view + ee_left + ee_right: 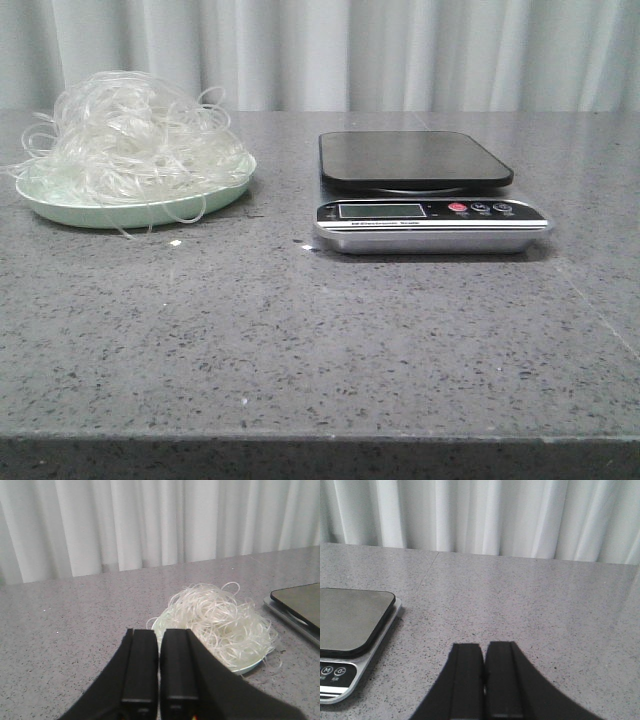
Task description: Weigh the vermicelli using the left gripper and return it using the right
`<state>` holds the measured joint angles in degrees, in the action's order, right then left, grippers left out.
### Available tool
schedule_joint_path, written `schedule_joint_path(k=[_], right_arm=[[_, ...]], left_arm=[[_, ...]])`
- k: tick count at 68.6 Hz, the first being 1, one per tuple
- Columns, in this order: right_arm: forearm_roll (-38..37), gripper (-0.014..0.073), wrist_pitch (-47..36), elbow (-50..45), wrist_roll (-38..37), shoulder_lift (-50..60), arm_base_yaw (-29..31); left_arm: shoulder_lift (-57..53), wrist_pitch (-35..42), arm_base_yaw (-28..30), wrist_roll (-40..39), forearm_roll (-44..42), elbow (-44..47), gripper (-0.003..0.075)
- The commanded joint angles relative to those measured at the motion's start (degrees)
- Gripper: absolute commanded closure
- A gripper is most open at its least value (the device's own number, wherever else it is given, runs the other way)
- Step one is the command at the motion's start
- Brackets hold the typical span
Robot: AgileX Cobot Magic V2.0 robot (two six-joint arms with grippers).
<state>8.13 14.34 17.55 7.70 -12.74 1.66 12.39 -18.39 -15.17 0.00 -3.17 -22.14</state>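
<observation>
The vermicelli [130, 135] is a fluffy mound of whitish looping strands on a pale green plate [120, 212] at the table's left. It also shows in the left wrist view [220, 620]. A kitchen scale [420, 190] with a black platform and silver front stands at the centre right; its platform is bare. My left gripper [159, 632] is shut and empty, just short of the plate. My right gripper [484, 647] is shut and empty over bare table, to the right of the scale [350, 630]. Neither gripper shows in the front view.
The grey speckled table [300, 340] has its front edge near the bottom of the front view. A white curtain [400, 50] hangs behind. A small white crumb [176, 242] lies in front of the plate.
</observation>
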Motion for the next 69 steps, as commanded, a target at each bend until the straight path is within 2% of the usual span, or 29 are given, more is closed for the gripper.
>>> schedule_joint_path(k=[1, 12, 22, 33, 50, 55, 69], right_arm=[[-0.2, 0.0442, -4.2, 1.5, 0.2, -0.4, 0.2], [-0.2, 0.0442, -4.2, 1.5, 0.2, -0.4, 0.2], [-0.2, 0.0442, -4.2, 1.5, 0.2, -0.4, 0.2], [-0.2, 0.0442, -4.2, 1.5, 0.2, -0.4, 0.2], [-0.2, 0.0442, -4.2, 1.5, 0.2, -0.4, 0.2], [-0.2, 0.0442, -4.2, 1.5, 0.2, -0.4, 0.2], [-0.2, 0.0442, -4.2, 1.5, 0.2, -0.4, 0.2]], left_arm=[[0.6, 5.5, 0.2, -0.4, 2.1, -0.4, 0.0584], [0.6, 10.5, 2.5, 0.0, 6.7, 2.6, 0.0584], [0.5, 13.9, 8.0, 0.0, 8.9, 5.3, 0.0584], [-2.0, 14.1, 13.6, 0.0, 9.0, 9.3, 0.0584], [-9.7, 22.6, 14.1, 0.0, 8.7, 22.9, 0.0584], [-11.9, 16.5, 14.1, 0.0, 8.4, 22.5, 0.0584], [-13.9, 15.5, 13.7, 0.0, 7.7, 22.7, 0.0584]])
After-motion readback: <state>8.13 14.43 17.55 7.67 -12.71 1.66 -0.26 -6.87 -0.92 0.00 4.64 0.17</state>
